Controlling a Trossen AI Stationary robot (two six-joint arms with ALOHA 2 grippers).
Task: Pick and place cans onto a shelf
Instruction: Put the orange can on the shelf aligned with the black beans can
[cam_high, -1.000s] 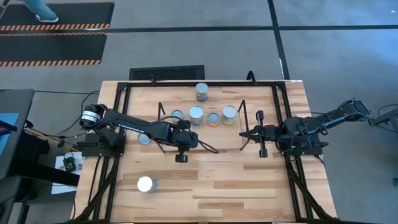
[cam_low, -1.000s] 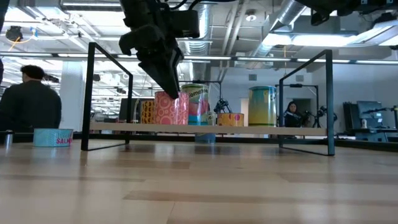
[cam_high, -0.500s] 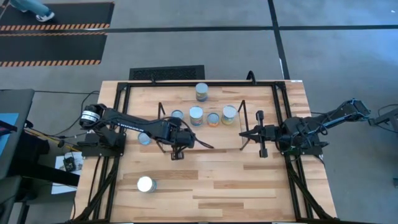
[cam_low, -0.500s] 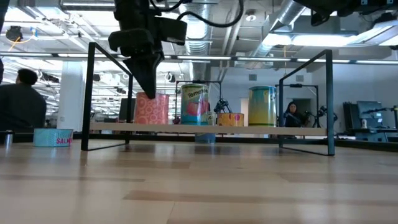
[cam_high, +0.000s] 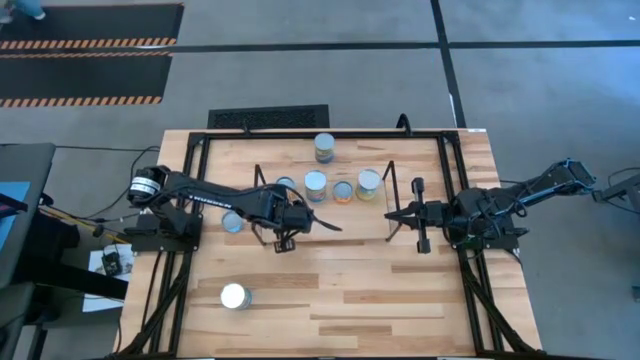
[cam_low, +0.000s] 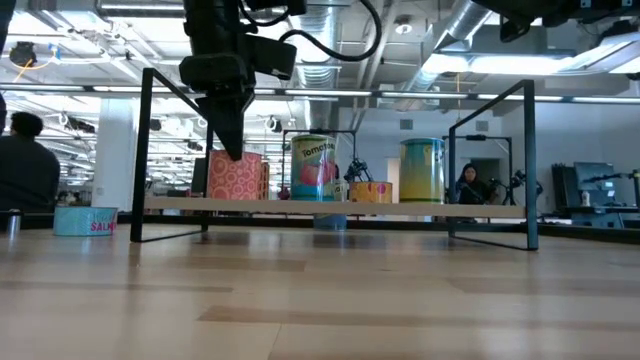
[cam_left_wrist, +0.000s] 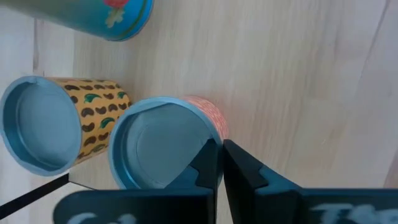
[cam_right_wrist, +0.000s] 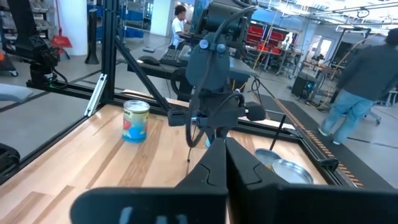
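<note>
The shelf (cam_low: 420, 209) stands across the middle of the table and carries several cans. A pink patterned can (cam_low: 237, 176) stands upright on its left part, next to a yellow patterned can (cam_left_wrist: 74, 121). My left gripper (cam_low: 235, 152) points down over the pink can and is shut at its open top (cam_left_wrist: 158, 146). My right gripper (cam_high: 398, 213) is shut and empty, held above the table right of the shelf. A green-labelled can (cam_low: 314, 168), a low orange tin (cam_low: 370, 191) and a tall yellow-green can (cam_low: 422, 170) also stand on the shelf. My left gripper has the pink can's rim (cam_left_wrist: 216, 132) between its two fingertips, one finger on the inner side and one on the outer side, as far as the wrist view shows. The fingers come from above, pointing down. The can stands upright with its base on the shelf.
A flat salmon tin (cam_low: 87, 220) lies on the table left of the shelf. A silver-topped can (cam_high: 236, 296) stands near the front left and another can (cam_high: 325, 147) behind the shelf. Black wire uprights (cam_low: 143, 150) frame the shelf's ends. People move in the room beyond.
My left gripper has gone toward the table's left edge and come from a slant to nearly upright. The pink can has slid left along the shelf with it, staying upright, and now stands in front of the yellow patterned can.
</note>
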